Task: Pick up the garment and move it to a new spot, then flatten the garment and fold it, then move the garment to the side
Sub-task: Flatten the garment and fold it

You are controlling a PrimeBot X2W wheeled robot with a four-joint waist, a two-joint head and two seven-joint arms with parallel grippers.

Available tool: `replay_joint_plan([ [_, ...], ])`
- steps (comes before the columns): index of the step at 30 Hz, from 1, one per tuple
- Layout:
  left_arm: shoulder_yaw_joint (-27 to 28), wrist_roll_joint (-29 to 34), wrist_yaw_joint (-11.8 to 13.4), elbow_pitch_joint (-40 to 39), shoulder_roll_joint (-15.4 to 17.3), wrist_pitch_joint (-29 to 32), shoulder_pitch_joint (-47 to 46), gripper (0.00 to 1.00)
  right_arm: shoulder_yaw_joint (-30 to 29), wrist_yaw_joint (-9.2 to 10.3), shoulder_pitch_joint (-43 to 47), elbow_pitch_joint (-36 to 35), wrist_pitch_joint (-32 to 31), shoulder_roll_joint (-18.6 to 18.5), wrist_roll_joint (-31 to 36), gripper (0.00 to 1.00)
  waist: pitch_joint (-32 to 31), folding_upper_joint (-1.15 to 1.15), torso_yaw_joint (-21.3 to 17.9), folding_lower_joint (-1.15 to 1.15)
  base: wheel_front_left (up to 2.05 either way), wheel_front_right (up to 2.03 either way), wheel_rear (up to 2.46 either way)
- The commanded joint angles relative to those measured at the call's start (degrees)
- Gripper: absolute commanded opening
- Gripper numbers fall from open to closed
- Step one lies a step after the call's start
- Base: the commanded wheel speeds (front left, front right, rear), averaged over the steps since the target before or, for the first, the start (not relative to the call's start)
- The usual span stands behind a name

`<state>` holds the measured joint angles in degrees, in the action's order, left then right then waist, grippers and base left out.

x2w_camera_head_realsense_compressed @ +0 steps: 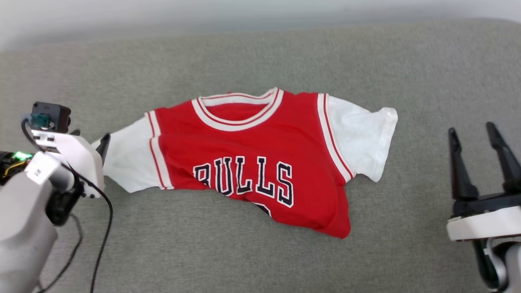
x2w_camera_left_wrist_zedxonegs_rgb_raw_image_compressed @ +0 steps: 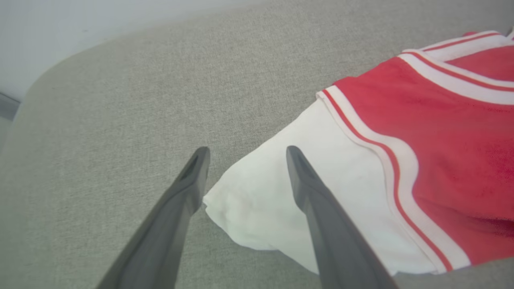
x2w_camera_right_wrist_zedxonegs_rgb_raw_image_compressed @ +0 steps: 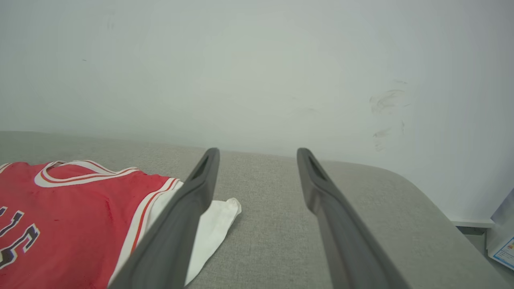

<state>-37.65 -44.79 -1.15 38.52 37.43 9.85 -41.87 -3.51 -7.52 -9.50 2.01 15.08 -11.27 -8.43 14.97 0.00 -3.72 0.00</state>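
Grey cushion (x2w_camera_head_realsense_compressed: 260, 53): left gripper (x2w_camera_left_wrist_zedxonegs_rgb_raw_image_compressed: 245, 149) gapes astride a sleeve (white) of the garment (x2w_camera_head_realsense_compressed: 260, 150); right gripper (x2w_camera_head_realsense_compressed: 471, 127) gapes, well apart.

A grey fabric-covered surface (x2w_camera_head_realsense_compressed: 285, 53) with rounded corners carries the garment (x2w_camera_head_realsense_compressed: 260, 154), laid front up with its lettering showing and its lower part bunched. One white sleeve end lies between the parted fingers of the left gripper (x2w_camera_left_wrist_zedxonegs_rgb_raw_image_compressed: 247, 149). The other sleeve lies left of the right gripper (x2w_camera_head_realsense_compressed: 471, 127), apart from it.
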Motion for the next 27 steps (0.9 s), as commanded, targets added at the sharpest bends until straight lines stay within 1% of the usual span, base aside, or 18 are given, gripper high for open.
replay_joint_plan([
  [1, 0.4, 1.13, 1.21, -0.33, -0.82, -4.05, 1.54, 1.0, -0.41, 0.06, -0.57, 0.22, 0.13, -1.26, 0.07, 1.0, -2.32, 0.0, 1.58, 0.0, 0.0, 0.0, 0.0],
  [3, 0.64, 2.2, 2.72, -1.07, -1.69, -9.13, 2.79, 1.0, -0.41, 0.06, -1.17, 0.61, -0.06, -2.7, -0.24, 1.0, -3.76, 0.0, 2.53, 0.0, 0.0, 0.0, 0.0],
  [7, 1.81, 3.16, 5.99, -4.06, -3.37, -17.4, 5.64, 1.0, 0.45, 0.06, -2.98, 0.42, -1.64, -6.17, -0.94, 1.0, -5.88, 0.0, 3.92, 0.0, 0.0, 0.0, 0.0],
  [9, 2.36, 3.74, 8.19, -5.98, -4.0, -20.78, 7.33, 1.0, 1.85, 0.06, -4.34, 0.61, -3.67, -8.22, -1.57, 1.0, -6.53, 0.0, 4.43, 0.0, 0.0, 0.0, 0.0],
  [11, 2.81, 4.79, 10.59, -8.55, -4.55, -22.92, 8.8, 1.0, 3.79, 0.06, -5.95, 0.7, -6.06, -10.66, -2.41, 1.0, -6.98, 0.0, 4.93, 0.0, 0.0, 0.0, 0.0],
  [15, 4.73, 6.97, 15.25, -13.84, -5.01, -24.73, 12.03, 1.0, 10.2, 0.07, -8.57, 1.26, -12.52, -16.44, -6.32, 1.0, -7.38, 0.0, 5.77, 0.0, 0.0, 0.0, 0.0],
  [17, 6.32, 8.11, 17.38, -16.82, -5.69, -25.03, 14.05, 1.0, 13.61, 0.06, -9.97, 1.49, -15.78, -19.12, -8.49, 1.0, -7.48, 0.0, 6.22, 0.0, 0.0, 0.0, 0.0],
  [21, 10.09, 12.34, 21.25, -24.7, -7.46, -25.1, 19.04, 1.0, 21.54, 0.07, -12.2, 2.07, -23.34, -24.87, -12.92, 1.0, -7.12, 0.0, 7.01, 0.0, 0.0, 0.0, 0.0],
  [24, 13.09, 15.16, 23.23, -29.58, -9.14, -25.09, 23.21, 1.0, 27.11, 0.07, -14.08, 2.33, -28.94, -28.41, -16.43, 1.0, -6.67, 0.0, 7.47, 0.0, 0.0, 0.0, 0.0],
  [25, 13.09, 15.16, 23.23, -29.58, -9.14, -25.09, 23.21, 1.0, 27.11, 0.07, -14.08, 2.33, -28.94, -28.41, -16.43, 1.0, -6.67, 0.0, 7.47, 0.0, 0.0, 0.0, 0.0],
  [27, 15.27, 16.62, 23.97, -32.15, -10.82, -25.1, 26.01, 1.0, 31.15, 0.06, -15.17, 2.6, -33.09, -30.59, -18.67, 1.0, -6.3, 0.0, 7.79, 0.0, 0.0, 0.0, 0.0],
])
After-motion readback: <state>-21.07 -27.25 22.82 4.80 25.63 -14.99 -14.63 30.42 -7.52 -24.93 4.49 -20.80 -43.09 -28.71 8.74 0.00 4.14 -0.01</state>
